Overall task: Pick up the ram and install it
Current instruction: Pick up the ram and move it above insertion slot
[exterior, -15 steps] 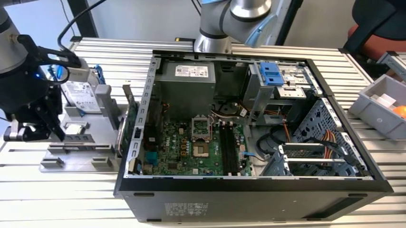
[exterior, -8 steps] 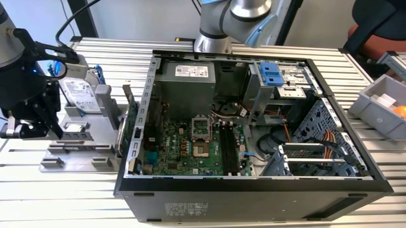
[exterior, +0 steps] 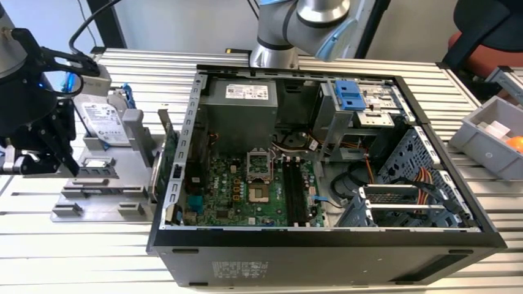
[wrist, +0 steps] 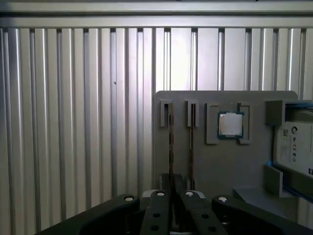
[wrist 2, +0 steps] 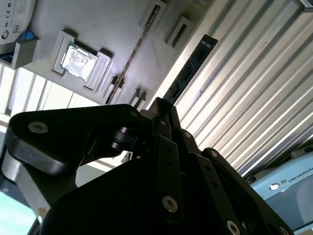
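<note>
The ram (wrist 2: 190, 68) is seen in the second wrist view clenched at one end by the end effector (wrist 2: 161, 106). The stick projects straight out beyond the tips, alongside the edge of the grey holder (wrist: 220, 166) and over the ribbed desk (wrist: 73, 122). Beyond the tips, a processor (wrist: 230, 124) and a hard drive (exterior: 105, 125) are seated in the holder. The open computer case (exterior: 327, 239) lies well apart, toward the exterior view's right.

For this carry, it is judged that a firm grip is needed and that the stick should be held level and untwisted, so that the holder's brackets are not struck. White print is carried on the ram's far end and a pale label on the drive; neither is read out.
</note>
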{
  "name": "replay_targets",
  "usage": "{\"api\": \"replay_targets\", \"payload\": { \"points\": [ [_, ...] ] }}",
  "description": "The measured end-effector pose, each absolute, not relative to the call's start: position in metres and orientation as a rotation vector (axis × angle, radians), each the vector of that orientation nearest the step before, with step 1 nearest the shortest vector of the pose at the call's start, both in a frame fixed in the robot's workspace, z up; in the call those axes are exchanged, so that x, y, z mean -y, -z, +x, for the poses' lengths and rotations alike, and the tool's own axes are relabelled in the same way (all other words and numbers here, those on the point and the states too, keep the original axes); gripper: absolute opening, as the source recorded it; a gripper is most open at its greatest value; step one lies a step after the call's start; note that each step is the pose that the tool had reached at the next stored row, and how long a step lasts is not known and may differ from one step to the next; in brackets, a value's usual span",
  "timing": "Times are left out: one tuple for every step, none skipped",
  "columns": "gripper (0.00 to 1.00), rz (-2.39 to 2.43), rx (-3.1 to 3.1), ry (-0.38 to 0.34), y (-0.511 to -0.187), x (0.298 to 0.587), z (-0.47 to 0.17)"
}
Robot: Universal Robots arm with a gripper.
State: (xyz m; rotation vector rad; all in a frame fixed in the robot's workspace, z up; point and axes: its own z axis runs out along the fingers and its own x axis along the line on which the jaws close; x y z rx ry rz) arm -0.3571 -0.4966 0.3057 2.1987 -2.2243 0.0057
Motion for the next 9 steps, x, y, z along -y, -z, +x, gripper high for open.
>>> {"api": "replay_targets", "payload": {
  "points": [
    [0.00,2.199,2.224,-0.006,-0.3070,0.4966,-0.3571],
    [0.00,2.199,2.224,-0.006,-0.3083,0.4965,-0.3571],
    [0.00,2.199,2.224,-0.006,-0.3095,0.4966,-0.3571],
    [0.00,2.199,2.224,-0.006,-0.3108,0.4966,-0.3571],
    [0.00,2.199,2.224,-0.006,-0.3121,0.4965,-0.3571],
    [0.00,2.199,2.224,-0.006,-0.3132,0.4966,-0.3571],
    [0.00,2.199,2.224,-0.006,-0.3143,0.4965,-0.3571],
    [0.00,2.199,2.224,-0.006,-0.3155,0.4965,-0.3571],
    [0.00,2.199,2.224,-0.006,-0.3167,0.4965,-0.3571]
  ]
}}
